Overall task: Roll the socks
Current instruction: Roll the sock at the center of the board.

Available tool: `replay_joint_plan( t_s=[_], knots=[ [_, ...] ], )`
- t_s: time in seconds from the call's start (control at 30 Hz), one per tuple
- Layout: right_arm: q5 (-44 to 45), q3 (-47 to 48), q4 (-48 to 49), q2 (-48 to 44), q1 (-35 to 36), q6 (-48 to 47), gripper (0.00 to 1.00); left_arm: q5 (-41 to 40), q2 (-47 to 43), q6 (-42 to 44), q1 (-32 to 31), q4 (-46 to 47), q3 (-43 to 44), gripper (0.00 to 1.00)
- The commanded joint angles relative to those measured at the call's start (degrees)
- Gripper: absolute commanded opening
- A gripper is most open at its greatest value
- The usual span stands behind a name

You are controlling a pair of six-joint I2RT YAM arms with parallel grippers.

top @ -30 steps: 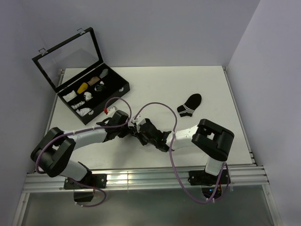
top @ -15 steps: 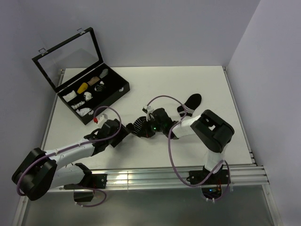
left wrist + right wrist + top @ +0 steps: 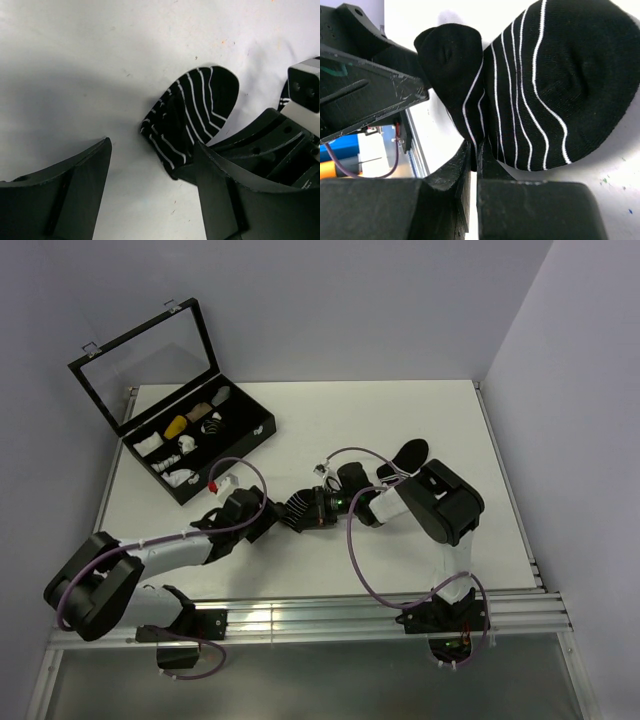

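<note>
One black sock with thin white stripes (image 3: 297, 508) lies partly folded on the white table, mid-front. My right gripper (image 3: 310, 510) is shut on its edge; in the right wrist view the fingers (image 3: 476, 150) pinch the fabric of the sock (image 3: 545, 85). My left gripper (image 3: 264, 519) stands open just left of it, holding nothing. In the left wrist view its fingers (image 3: 150, 150) frame bare table, with the sock (image 3: 197, 112) just beyond them. The second sock (image 3: 411, 452) lies further back and right, partly hidden behind the right arm.
An open black case (image 3: 262, 427) with a raised clear lid stands at the back left and holds small white, yellow and tan rolled bundles. Purple cables loop over both arms. A metal rail runs along the table's near edge (image 3: 300, 612).
My left gripper has opened and let go of the sock. The right arm has swung round, its gripper still shut on the sock.
</note>
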Motion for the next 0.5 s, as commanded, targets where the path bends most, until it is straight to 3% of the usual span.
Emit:
replay_joint_plan(
  t_s=[0.0, 0.1, 0.33, 0.47],
  knots=[
    [-1.17, -0.12, -1.93, 1.3, -0.53, 1.14, 0.0, 0.23, 3.34, 1.28, -0.28, 1.57, 2.09, 0.72],
    [-1.26, 0.32, -2.72, 1.92, -0.61, 1.23, 0.0, 0.06, 5.19, 1.28, -0.28, 2.01, 2.8, 0.69],
    [-1.08, -0.03, -2.81, 2.27, -1.23, 2.11, 0.0, -0.03, 10.02, 0.84, -0.28, -1.5, 5.87, 0.54],
    [-0.64, -0.38, -2.54, 2.36, -1.41, 2.02, 0.0, 0.23, 11.61, 0.58, -0.28, -2.91, 6.66, 0.36]
  ],
)
